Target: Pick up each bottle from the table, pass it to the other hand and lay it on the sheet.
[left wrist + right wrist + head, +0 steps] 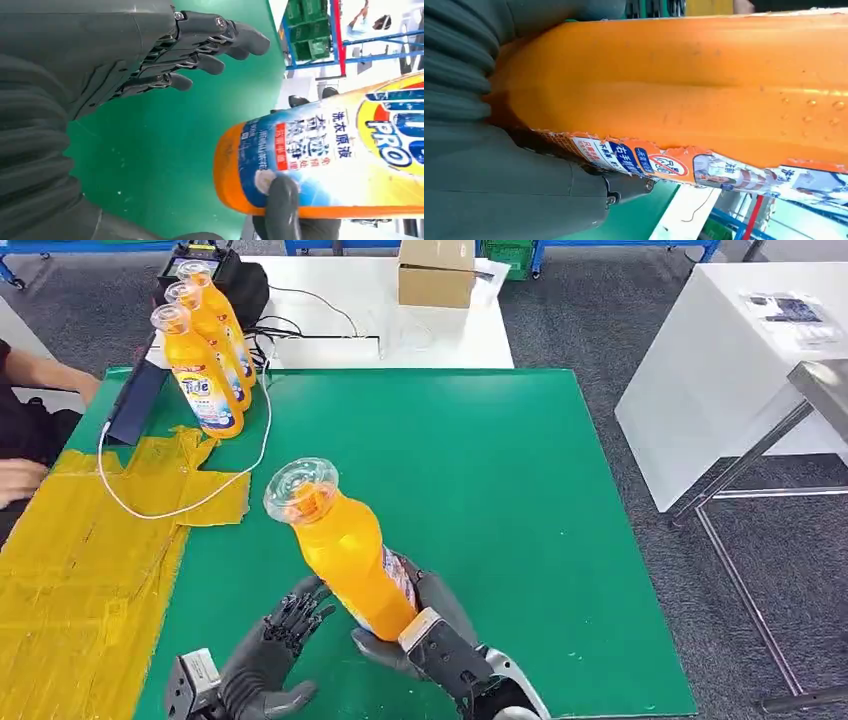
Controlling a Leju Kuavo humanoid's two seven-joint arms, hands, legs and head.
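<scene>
The robot's right hand point(425, 625) grips a tall orange plastic detergent bottle point(340, 545) by its base, cap tilted away and leftward; the left hand point(275, 640), fingers spread and empty, waits just beside. Beyond lies the yellow sheet point(80, 570).

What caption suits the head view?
Right robot hand holds a tilted orange detergent bottle over the green table; left robot hand waits open beside it.

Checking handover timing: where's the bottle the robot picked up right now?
In the head view, the bottle is gripped near its base by the right hand, tilted over the green mat, with the left hand open just beside it.
</scene>
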